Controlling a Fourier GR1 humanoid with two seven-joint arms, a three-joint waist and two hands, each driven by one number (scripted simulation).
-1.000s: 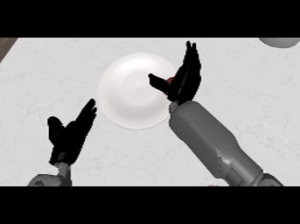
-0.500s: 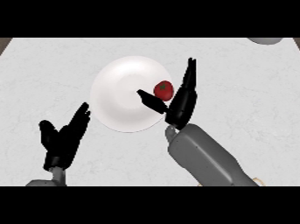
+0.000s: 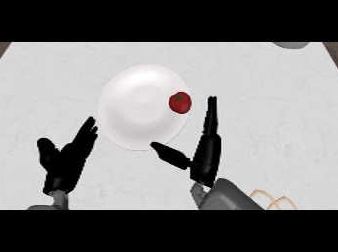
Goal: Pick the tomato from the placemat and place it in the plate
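Observation:
A small red tomato (image 3: 180, 101) lies on the right edge of the white plate (image 3: 136, 112), which sits on the light counter. My right hand (image 3: 203, 147) is below and just right of the plate, open, fingers straight up and thumb spread left, apart from the tomato. Open as well, my left hand (image 3: 68, 157) rests at the lower left with fingers up, clear of the plate. Only the placemat's edge shows in the head view.
A grey object (image 3: 295, 44) is cut off at the top right. The placemat's thin tan looped edge (image 3: 275, 201) shows at the lower right beside my right forearm. The counter's dark wooden edges appear at the top corners.
The right hand has drawn back down and away from the plate. The tomato, beside that hand's fingers before, now lies alone on the plate. The left hand shifted slightly left.

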